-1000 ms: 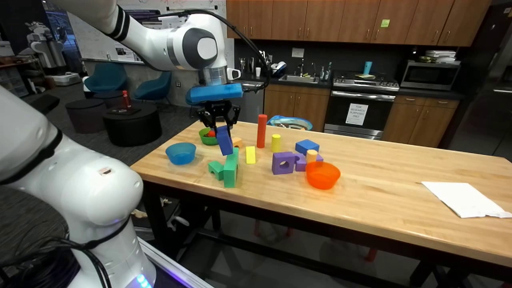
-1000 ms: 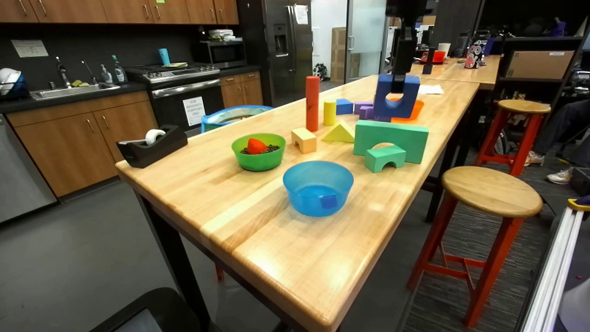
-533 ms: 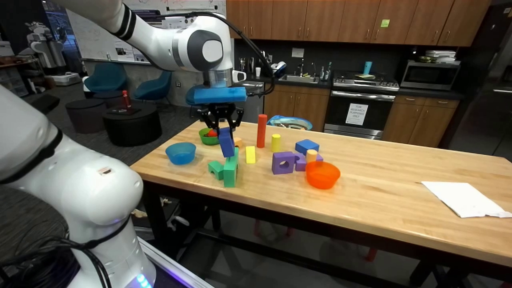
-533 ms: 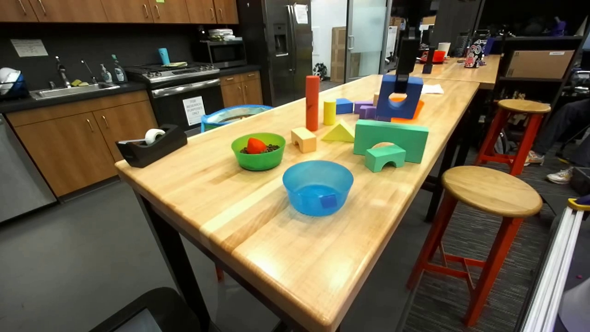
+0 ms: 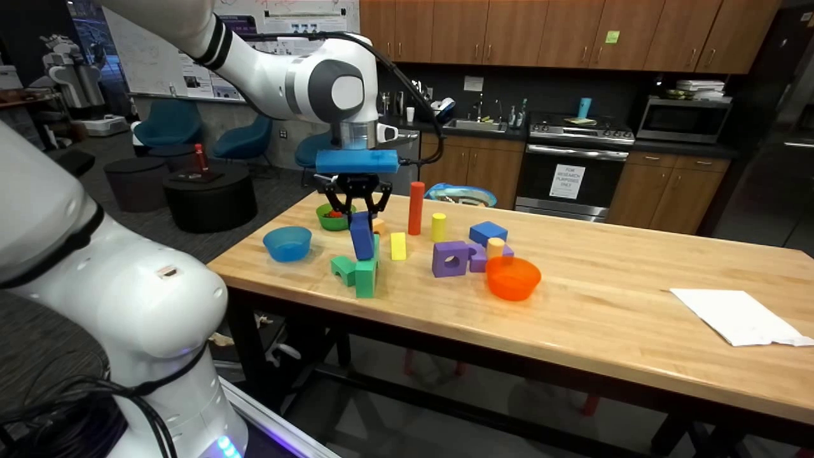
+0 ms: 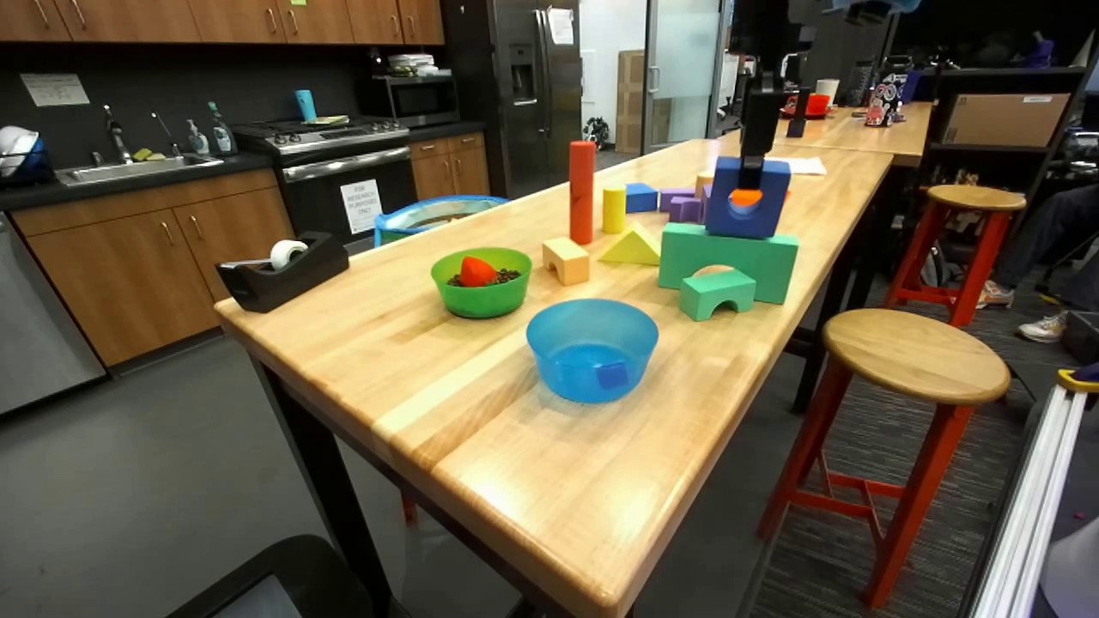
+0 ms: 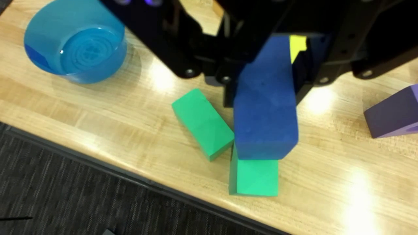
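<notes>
Where two green blocks (image 6: 754,260) stand, the gripper (image 7: 264,101) holds one blue block (image 5: 362,237).

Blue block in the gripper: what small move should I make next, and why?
With the gripper closed on the blue block, I'd probably rotate it slightly to straighten the block before releasing. It leans in one exterior view, whereas the long green block sits level; the blue block's lower end appears right at the green one's top, though I can't tell whether they touch.
</notes>
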